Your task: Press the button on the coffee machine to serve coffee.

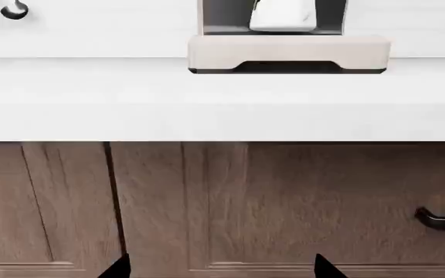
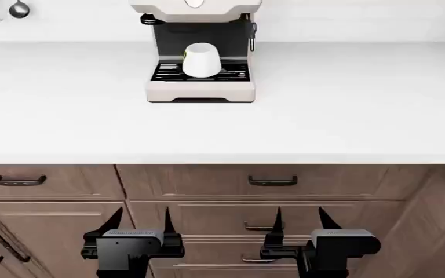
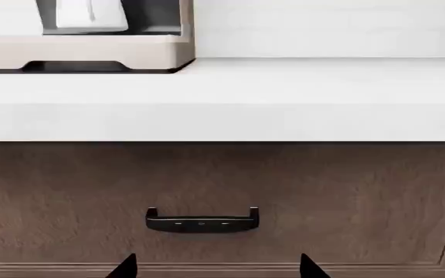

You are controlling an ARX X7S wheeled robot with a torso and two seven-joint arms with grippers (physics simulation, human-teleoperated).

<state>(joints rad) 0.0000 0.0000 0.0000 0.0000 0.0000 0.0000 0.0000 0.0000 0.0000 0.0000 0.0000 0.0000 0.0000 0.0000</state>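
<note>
Left pincer (image 2: 139, 226): lower left of the head view, in front of the drawers, jaws spread, holding nothing.
Right pincer (image 2: 300, 223): lower right of centre, jaws likewise apart and empty.
Coffee machine (image 2: 200, 87): top centre of the head view, at the back of the white surface (image 2: 346, 110), well apart from both pincers.
Cup (image 2: 201, 60): white, upside down on the machine's black drip tray.
Drawers (image 2: 199, 182): brown wood with dark handles, below the surface edge.
Spoon (image 2: 18, 8): hangs at upper left.

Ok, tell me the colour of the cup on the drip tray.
White cup, clearest in the head view.
</note>
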